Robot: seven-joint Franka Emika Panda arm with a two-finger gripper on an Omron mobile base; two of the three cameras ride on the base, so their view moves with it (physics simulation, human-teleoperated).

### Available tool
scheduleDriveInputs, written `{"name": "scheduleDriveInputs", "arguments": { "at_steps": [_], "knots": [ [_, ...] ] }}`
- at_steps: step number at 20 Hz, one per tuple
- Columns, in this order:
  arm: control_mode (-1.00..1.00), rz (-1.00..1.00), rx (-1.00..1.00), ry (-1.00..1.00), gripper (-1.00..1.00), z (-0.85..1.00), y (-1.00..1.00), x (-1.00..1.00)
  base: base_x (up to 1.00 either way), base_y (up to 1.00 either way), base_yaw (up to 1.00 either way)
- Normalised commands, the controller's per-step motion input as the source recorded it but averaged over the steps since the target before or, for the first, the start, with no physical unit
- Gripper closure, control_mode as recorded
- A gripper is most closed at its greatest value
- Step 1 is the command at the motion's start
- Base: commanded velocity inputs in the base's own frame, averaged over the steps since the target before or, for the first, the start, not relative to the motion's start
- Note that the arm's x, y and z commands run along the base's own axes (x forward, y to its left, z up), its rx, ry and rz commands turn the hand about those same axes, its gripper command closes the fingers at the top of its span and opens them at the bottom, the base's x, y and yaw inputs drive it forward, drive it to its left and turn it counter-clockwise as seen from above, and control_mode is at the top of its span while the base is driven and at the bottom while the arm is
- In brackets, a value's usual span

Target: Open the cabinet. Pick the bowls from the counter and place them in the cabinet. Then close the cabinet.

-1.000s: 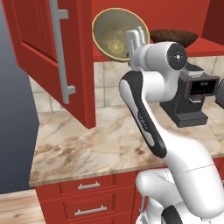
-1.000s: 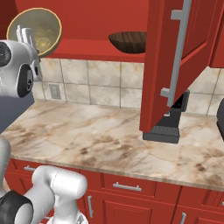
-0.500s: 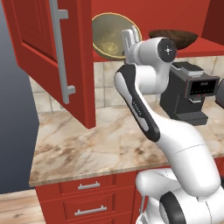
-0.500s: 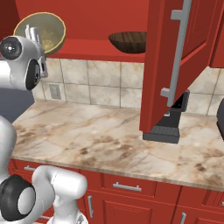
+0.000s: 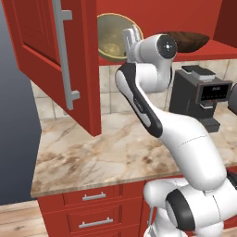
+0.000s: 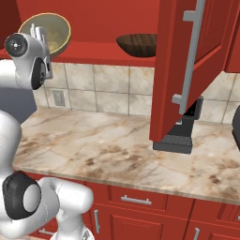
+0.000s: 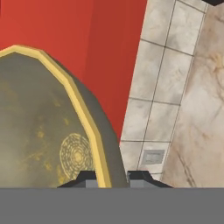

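Gripping the olive-tan bowl (image 7: 48,131) rim, hand (image 7: 113,177) clenched at the cabinet (image 5: 152,18) shelf edge.

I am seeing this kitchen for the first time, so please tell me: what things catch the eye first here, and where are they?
The white arm reaches up to the open red cabinet, its gripper shut on the rim of a tilted olive bowl at the shelf's left end. A dark wooden bowl already sits on the same shelf, further right. Below, a black coffee machine stands on the marble counter.
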Motion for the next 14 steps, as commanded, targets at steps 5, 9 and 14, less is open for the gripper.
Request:
{"name": "scheduleDriveInputs", "arguments": {
  "at_steps": [5, 9, 14],
  "knots": [
    [-1.00, -0.01, 0.00, 0.09, 1.00, 0.00, 0.08, 0.20, 0.00, 0.00, 0.00],
    [-1.00, -0.04, -0.01, 0.23, 1.00, 0.09, 0.01, 0.09, 0.00, 0.00, 0.00],
    [-1.00, -0.04, -0.03, 0.10, 1.00, 0.18, 0.09, 0.10, 0.00, 0.00, 0.00]
  ]
}}
